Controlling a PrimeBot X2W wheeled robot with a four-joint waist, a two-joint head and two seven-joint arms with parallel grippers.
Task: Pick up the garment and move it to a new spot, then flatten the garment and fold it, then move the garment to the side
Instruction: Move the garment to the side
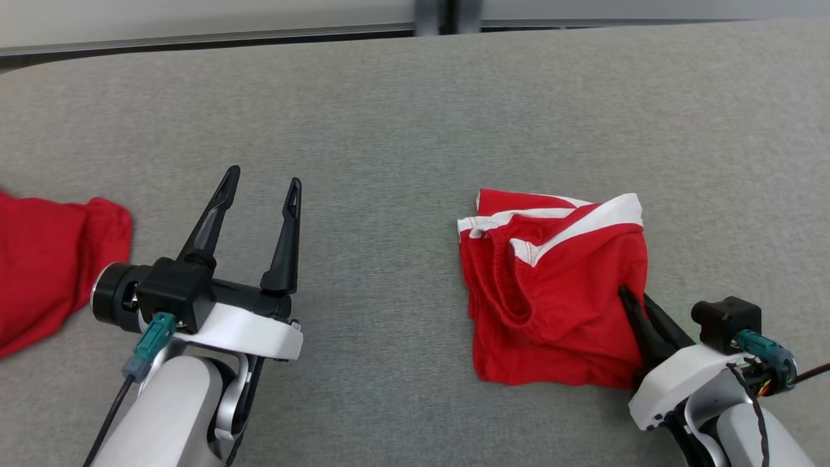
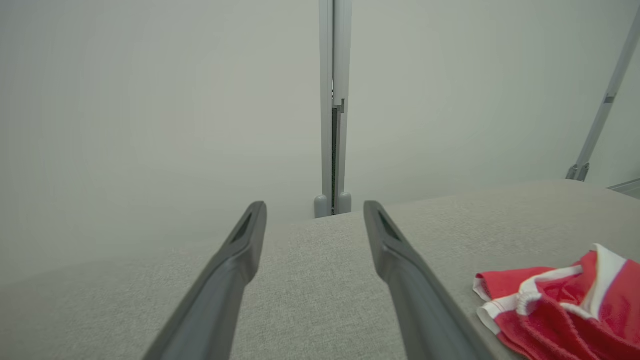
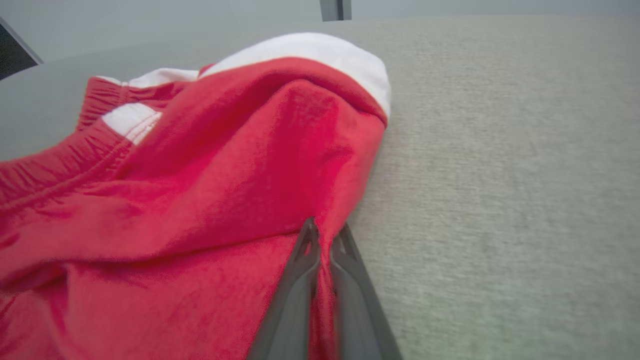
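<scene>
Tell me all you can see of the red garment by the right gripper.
The garment is soft red knit cloth with white bands and a gathered elastic waistband, likely shorts. It lies crumpled and folded over itself on the grey table, right of centre in the head view. The right gripper is shut on a fold at its near right edge.

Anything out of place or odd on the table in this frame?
Nothing damaged or spilled. The red garment lies bunched, its white trim folded over, with the right tool pinching its right edge. A second red cloth lies far left.
</scene>
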